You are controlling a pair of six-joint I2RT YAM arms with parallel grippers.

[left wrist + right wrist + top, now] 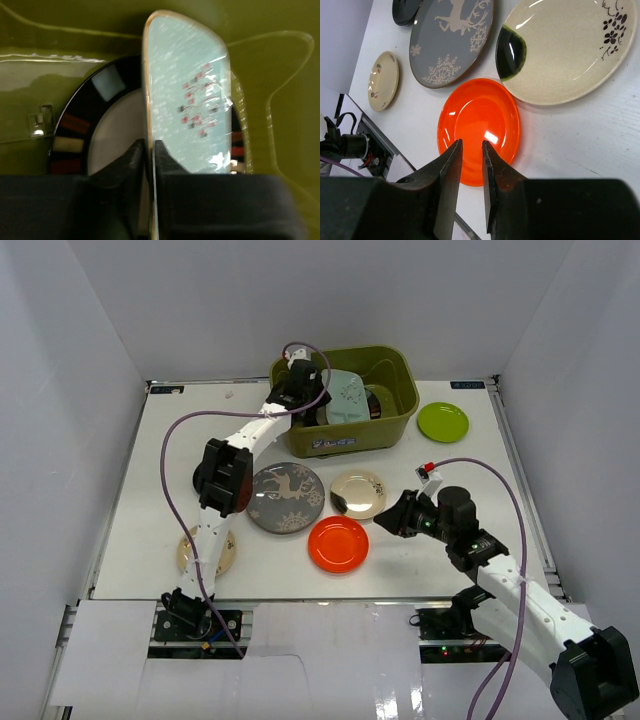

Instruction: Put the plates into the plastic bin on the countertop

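My left gripper is inside the olive-green plastic bin, shut on the rim of the pale teal plate, which stands on edge. In the left wrist view the gripper pinches the teal plate in front of the dark-rimmed silvery plate, which leans in the bin. My right gripper hovers narrowly open and empty beside the orange-red plate. In the right wrist view the gripper is over this plate.
On the white countertop lie the grey deer plate, the cream plate with a dark patch, the lime green plate, the beige plate and the black plate, these last two partly under my left arm.
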